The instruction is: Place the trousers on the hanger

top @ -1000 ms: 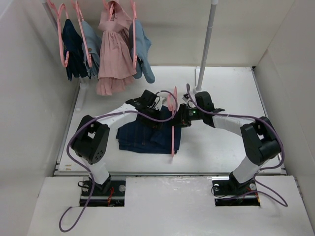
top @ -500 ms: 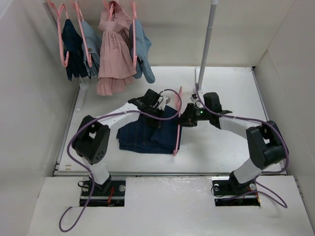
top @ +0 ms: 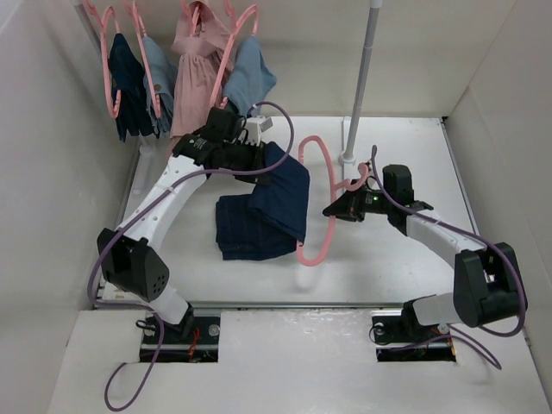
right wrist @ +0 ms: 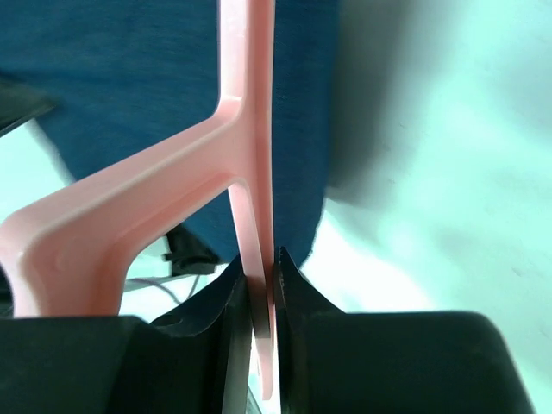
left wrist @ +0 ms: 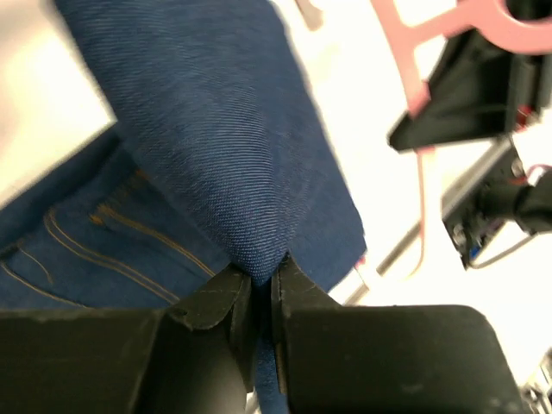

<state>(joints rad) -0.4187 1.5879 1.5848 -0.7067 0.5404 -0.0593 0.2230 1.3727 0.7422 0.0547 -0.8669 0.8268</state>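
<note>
The white desk (top: 405,250) in front of me carries two things. A white pole (top: 360,86) stands upright on its foot near the far edge. Left of that pole and nearer to me, the trousers (top: 250,228) lie folded on the surface. They are dark navy denim, and the part toward the pole is raised off the desk.

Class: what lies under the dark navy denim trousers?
The white table shows around the trousers; the left gripper holds one end raised. Anything beneath the cloth is covered.
</note>
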